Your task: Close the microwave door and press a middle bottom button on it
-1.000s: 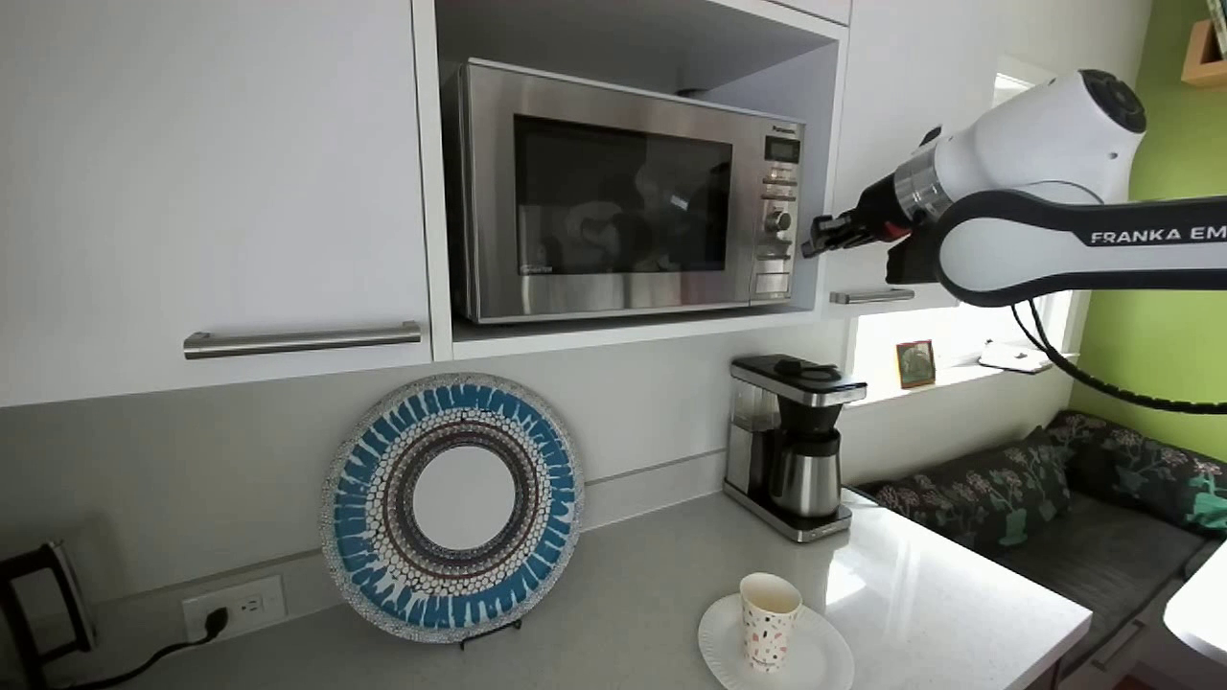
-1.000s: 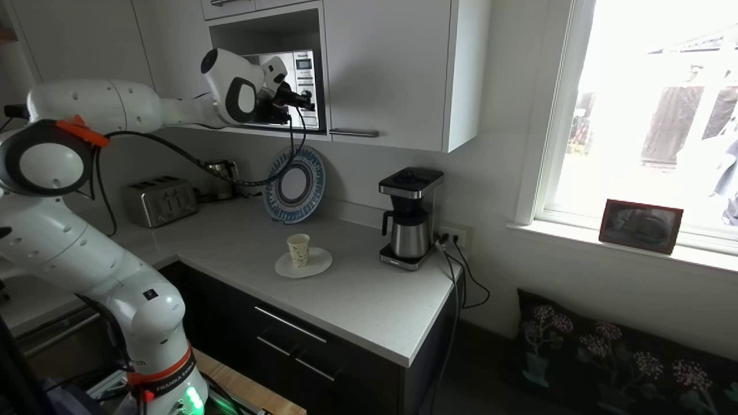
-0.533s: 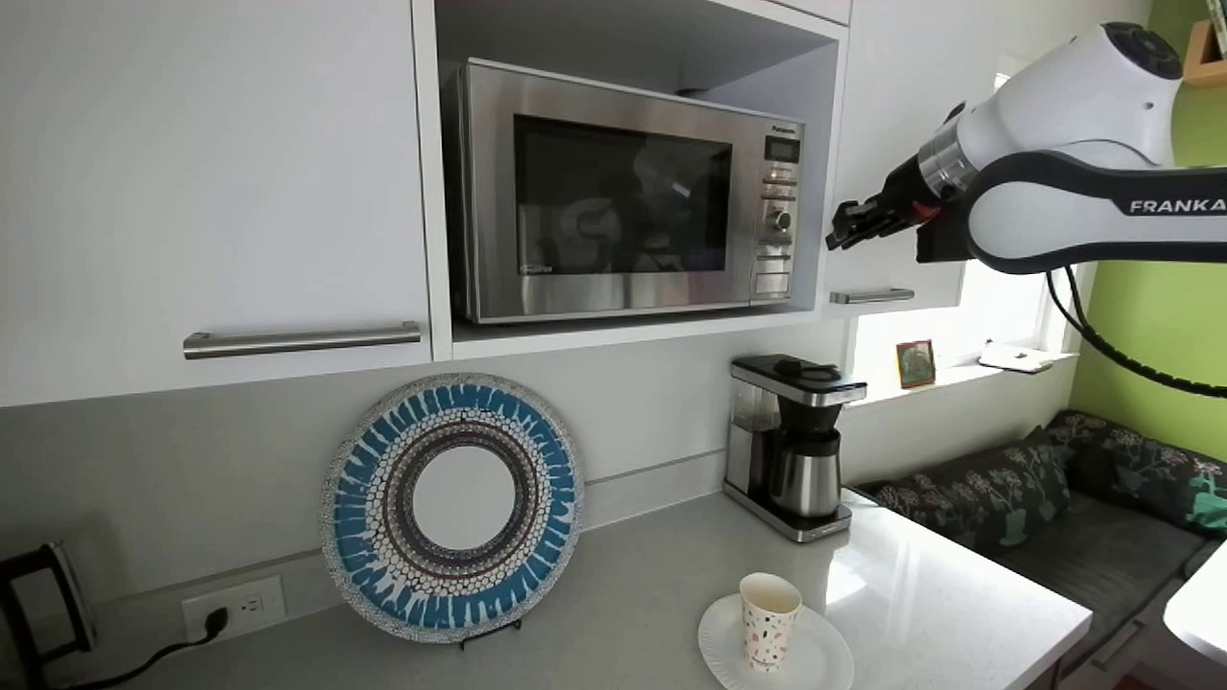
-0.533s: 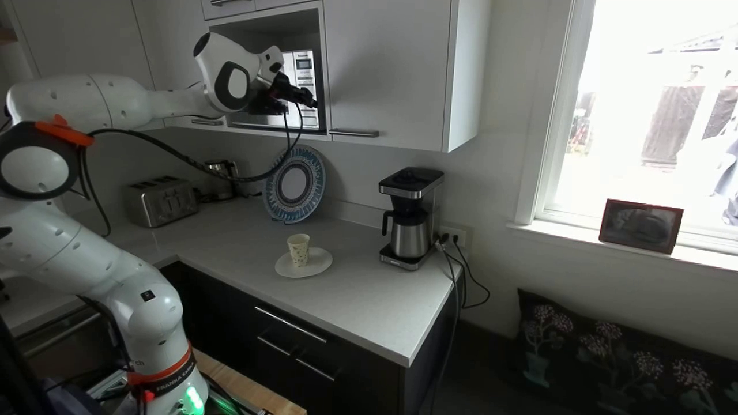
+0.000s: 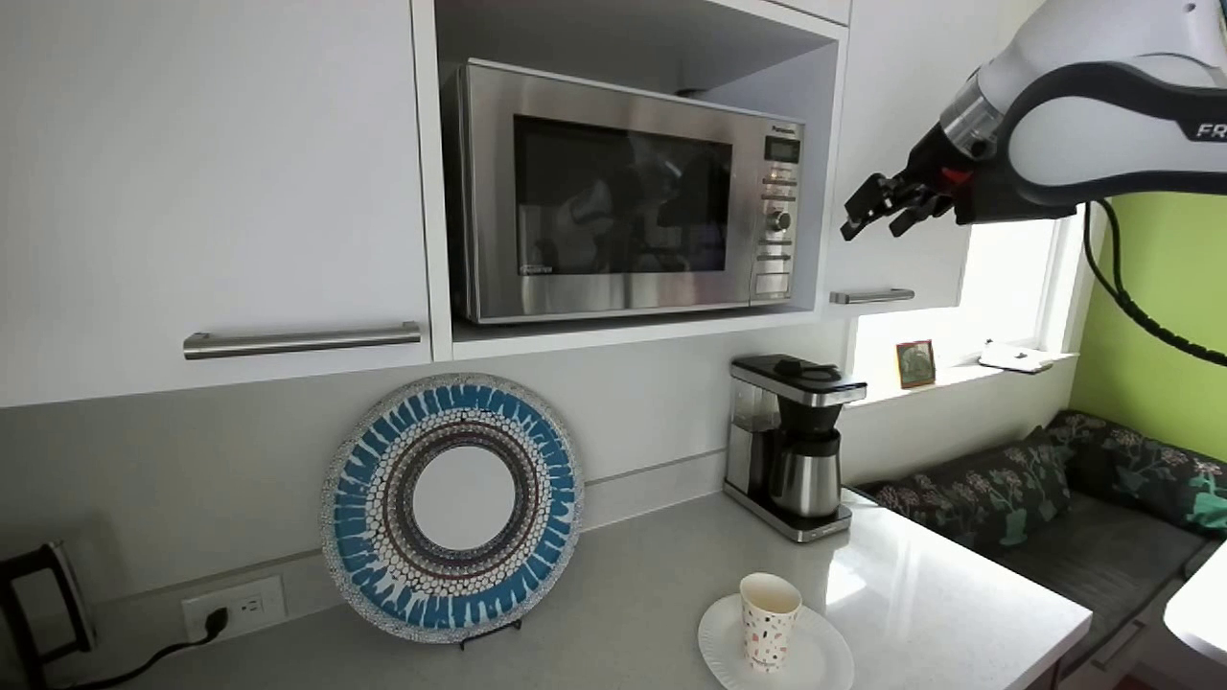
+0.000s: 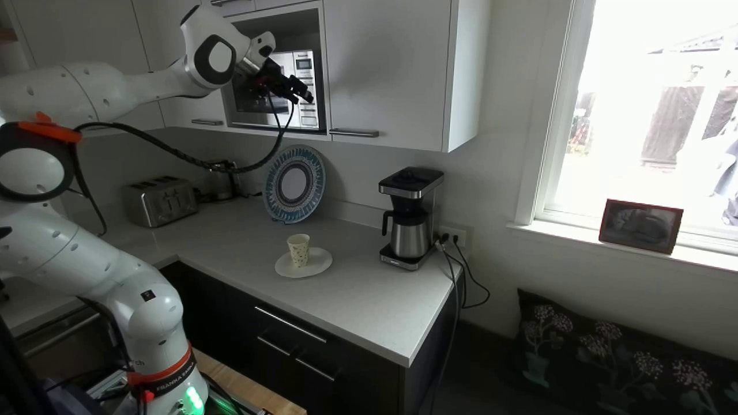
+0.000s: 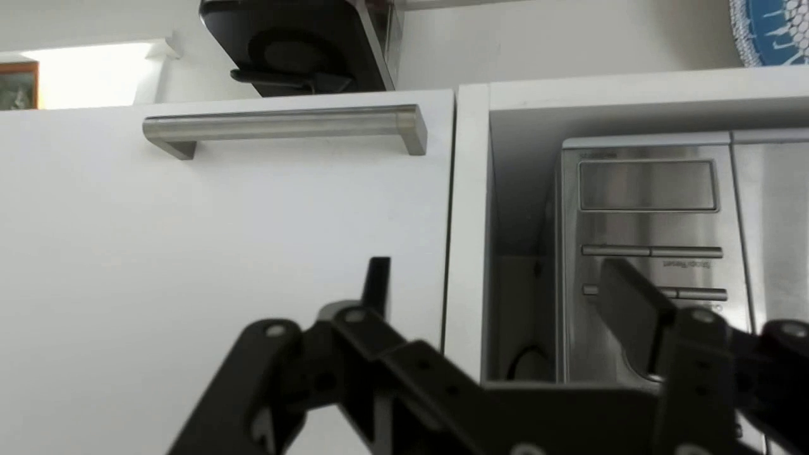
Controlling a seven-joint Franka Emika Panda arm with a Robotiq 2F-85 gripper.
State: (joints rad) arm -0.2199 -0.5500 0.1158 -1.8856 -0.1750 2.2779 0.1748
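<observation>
I have the microwave above the back edge of the counter, cup on a plate nearer the front.

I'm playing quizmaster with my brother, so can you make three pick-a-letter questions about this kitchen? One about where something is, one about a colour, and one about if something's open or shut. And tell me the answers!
1. Compared with the white plate, where is the spotted cup?
A. Beside it
B. On it
C. Under it

2. What colour streaks the wide ring of the big decorated disc?
A. Blue
B. Green
C. Orange

3. How is the microwave door?
A. Wide open
B. Half open
C. Shut

Answers:
1: B, both exterior views show the cup standing on the plate.
2: A, blue streaks show in both exterior views.
3: C, in an exterior view its face sits flush beside the control strip.
</observation>
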